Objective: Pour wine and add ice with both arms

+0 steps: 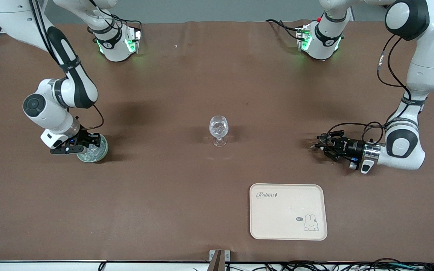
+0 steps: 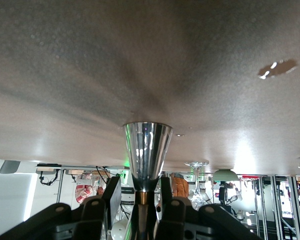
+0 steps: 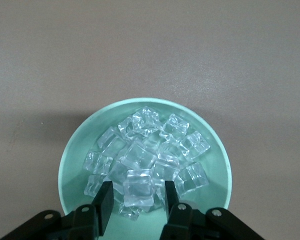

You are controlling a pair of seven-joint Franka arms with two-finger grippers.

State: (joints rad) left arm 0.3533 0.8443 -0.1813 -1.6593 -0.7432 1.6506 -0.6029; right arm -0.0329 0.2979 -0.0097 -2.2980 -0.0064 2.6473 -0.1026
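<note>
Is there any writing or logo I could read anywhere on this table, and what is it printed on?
"Rabbit": cursive word in the top corner of the pale tray, which also carries a small rabbit drawing.
Small speech bubble beside the rabbit: too small to read.
Lettering on the black band of the right arm: too small to read.
Nothing else readable.

- Even, bright overhead light; soft shadows on the table [image 1: 164, 188] beside both arms.
- Glare streaks the jigger [image 2: 147, 152].
- Ice [image 3: 145, 160] sharp; left wrist background blurred.
</note>
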